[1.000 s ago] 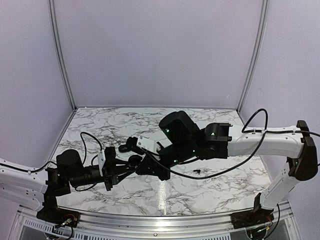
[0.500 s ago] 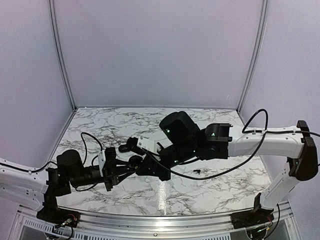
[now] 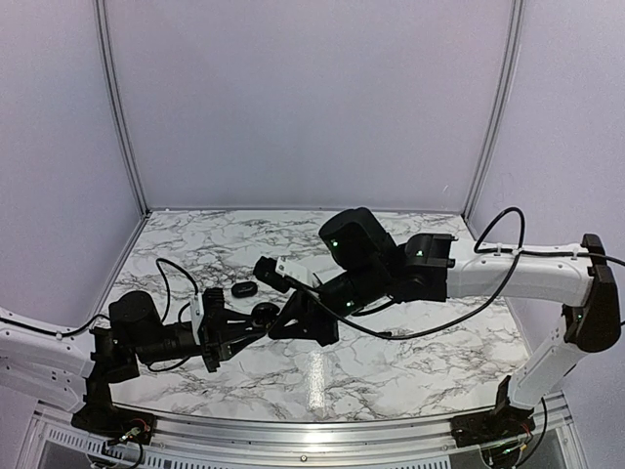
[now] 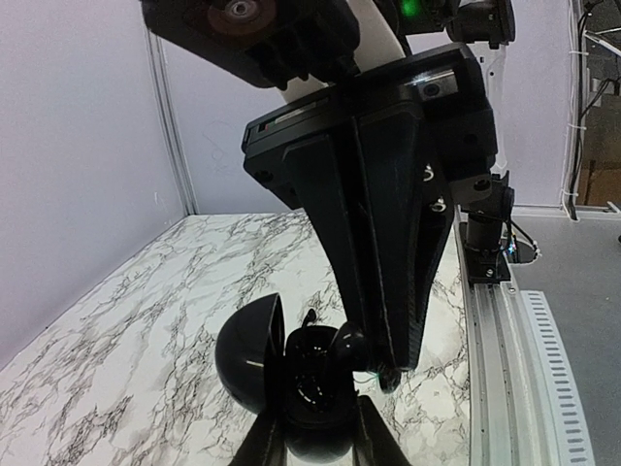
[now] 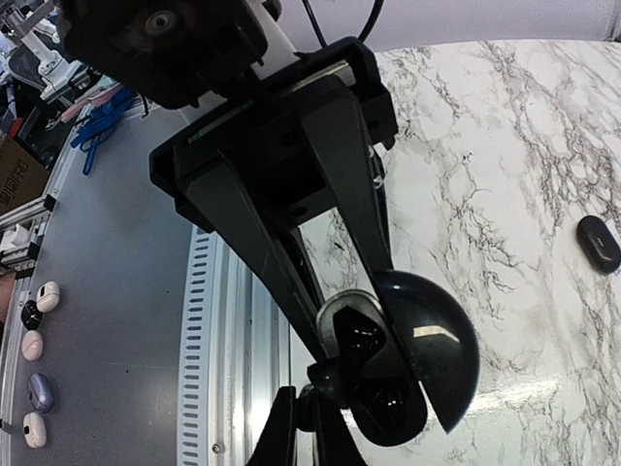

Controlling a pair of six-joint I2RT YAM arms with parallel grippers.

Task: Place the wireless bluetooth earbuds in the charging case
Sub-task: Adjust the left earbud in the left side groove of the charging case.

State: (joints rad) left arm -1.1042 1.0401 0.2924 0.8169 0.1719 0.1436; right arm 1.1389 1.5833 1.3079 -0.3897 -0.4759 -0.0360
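The charging case (image 4: 310,388) is off the worktop (image 3: 391,376). It sits low and centre in the left wrist view, with its domed lid (image 4: 247,354) swung open to the left. The left gripper (image 4: 316,422) has its fingers clamped on the case body from either side. The right gripper (image 5: 309,413) reaches in from the top of that view with its fingers together. At their tips sits a small glossy black lump, an earbud (image 4: 349,340) as far as I can judge, right at the rim of the case's mouth.

So the step in hand looks like seating a bud in its well. Next it calls for a small downward ease with the stem lined up to the socket, the left arm steady, then a release. Whether a bud already lies in the other well I cannot tell.

A small black oval piece (image 3: 244,290) lies on the worktop left of centre in the overhead view, well apart from the case. The worktop is glossy white marble-pattern with grey veins, and a black cable (image 3: 420,335) trails over it. Pale lilac wall panels (image 3: 312,98) between metal posts (image 3: 117,107) close it in.
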